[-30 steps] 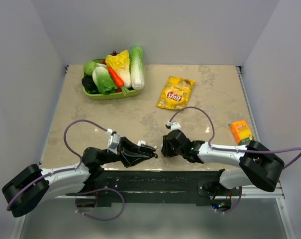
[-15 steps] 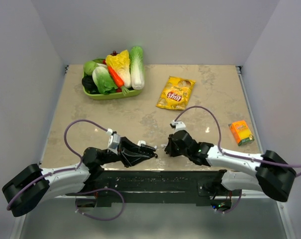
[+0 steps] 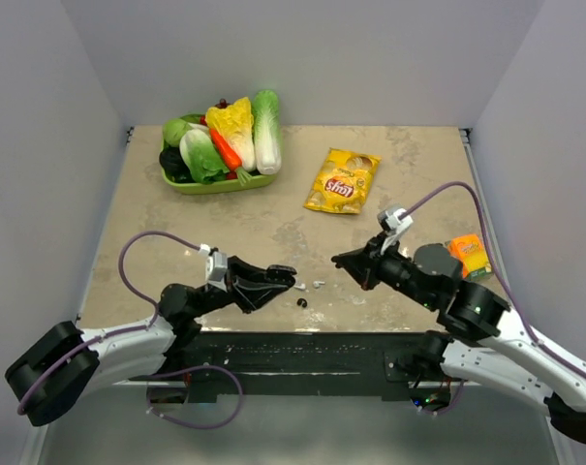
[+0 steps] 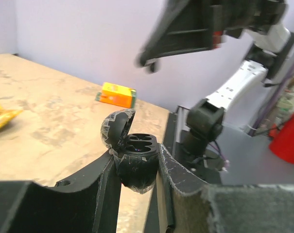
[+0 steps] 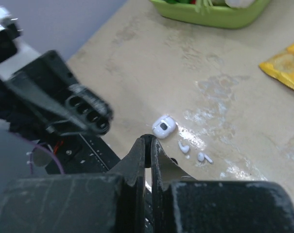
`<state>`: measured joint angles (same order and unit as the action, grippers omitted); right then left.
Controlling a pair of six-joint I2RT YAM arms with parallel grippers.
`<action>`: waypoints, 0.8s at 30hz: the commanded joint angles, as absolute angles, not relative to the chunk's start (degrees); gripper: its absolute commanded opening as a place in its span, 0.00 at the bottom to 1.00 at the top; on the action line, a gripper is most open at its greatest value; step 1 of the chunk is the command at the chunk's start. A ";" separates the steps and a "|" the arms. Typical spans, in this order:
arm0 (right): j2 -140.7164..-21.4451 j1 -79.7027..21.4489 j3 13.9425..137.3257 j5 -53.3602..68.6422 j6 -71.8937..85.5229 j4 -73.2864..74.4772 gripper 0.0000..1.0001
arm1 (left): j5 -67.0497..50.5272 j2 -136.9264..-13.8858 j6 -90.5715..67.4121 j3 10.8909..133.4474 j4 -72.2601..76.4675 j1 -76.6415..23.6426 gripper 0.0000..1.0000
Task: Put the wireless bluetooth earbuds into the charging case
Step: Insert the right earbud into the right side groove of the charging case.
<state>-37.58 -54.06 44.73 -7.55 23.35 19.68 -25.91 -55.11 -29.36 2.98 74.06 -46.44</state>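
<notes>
My left gripper point(image 3: 279, 281) point(image 4: 136, 151) is shut on the black charging case point(image 4: 134, 172) and holds it upright above the table's near edge. The lid point(image 4: 115, 128) stands open and the dark slots face up. My right gripper point(image 3: 339, 260) point(image 5: 149, 141) hangs raised to the right of the case, its jaws nearly together on a small dark earbud at the tips. Another dark earbud point(image 3: 302, 303) lies on the table between the grippers. Two white stemmed earbuds point(image 5: 184, 147) point(image 5: 203, 157) lie beside a white case point(image 5: 164, 127).
A green tray point(image 3: 220, 184) of vegetables stands at the back left. A yellow chips bag point(image 3: 341, 181) lies at the back middle. An orange box point(image 3: 469, 257) sits at the right edge. The black base rail point(image 3: 302, 354) runs along the near edge.
My right gripper has pulled up and back to the right, away from the case and the table. My left gripper has tilted up slightly with the case.
</notes>
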 commanded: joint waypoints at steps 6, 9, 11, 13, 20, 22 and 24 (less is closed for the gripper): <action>-30.50 -54.32 47.64 14.84 10.03 22.95 0.00 | -43.84 -62.39 -37.87 14.05 108.72 -40.17 0.00; -30.94 -54.32 47.99 18.98 9.06 21.97 0.00 | -49.12 -66.70 -42.88 18.80 108.72 -40.25 0.00; -31.46 -54.32 48.69 18.72 8.35 22.23 0.00 | -50.36 -68.20 -44.47 20.47 108.72 -40.34 0.00; -32.17 -54.32 49.13 18.55 7.82 22.24 0.00 | -50.71 -68.55 -44.65 20.92 108.72 -40.43 0.00; -36.03 -54.23 49.92 18.98 7.82 19.08 0.00 | -51.77 -69.87 -45.44 21.36 108.72 -41.04 0.00; -37.17 -54.32 49.92 19.16 8.09 18.02 0.00 | -51.77 -69.87 -45.00 21.27 108.72 -41.48 0.00; -37.96 -54.40 49.83 19.42 8.44 16.62 0.00 | -51.42 -70.05 -44.65 21.01 108.72 -41.92 0.00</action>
